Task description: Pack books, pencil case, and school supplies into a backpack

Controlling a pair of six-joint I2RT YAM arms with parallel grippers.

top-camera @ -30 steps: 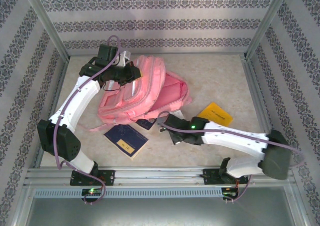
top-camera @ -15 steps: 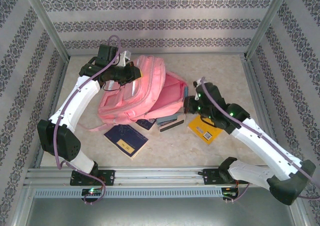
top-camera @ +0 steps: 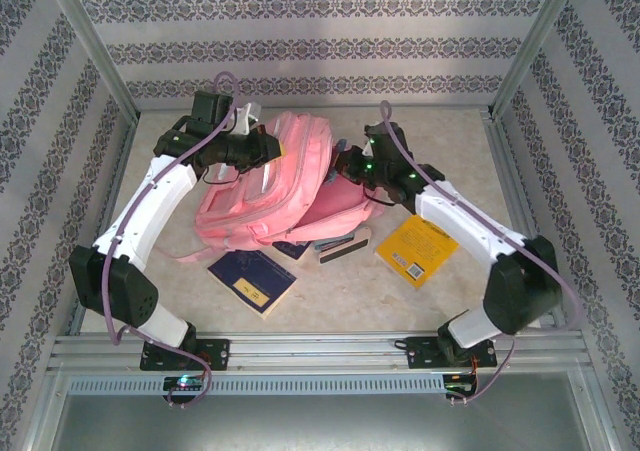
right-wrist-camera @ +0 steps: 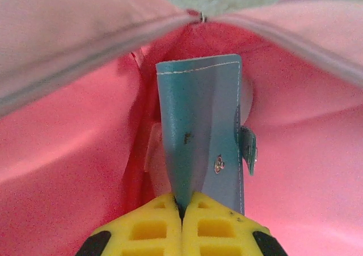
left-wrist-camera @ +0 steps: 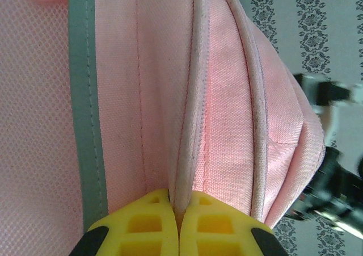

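Pinching a piped seam of the backpack, the left gripper has its jaws closed on fabric, while the right gripper clamps a teal notebook just ahead, pink lining all around.

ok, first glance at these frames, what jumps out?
The pink backpack lies centre-back, the left gripper shut on a piped seam of it. The right gripper, shut on a teal-blue notebook, is inside its open mouth. A yellow-orange book and a dark navy book lie on the table in front.
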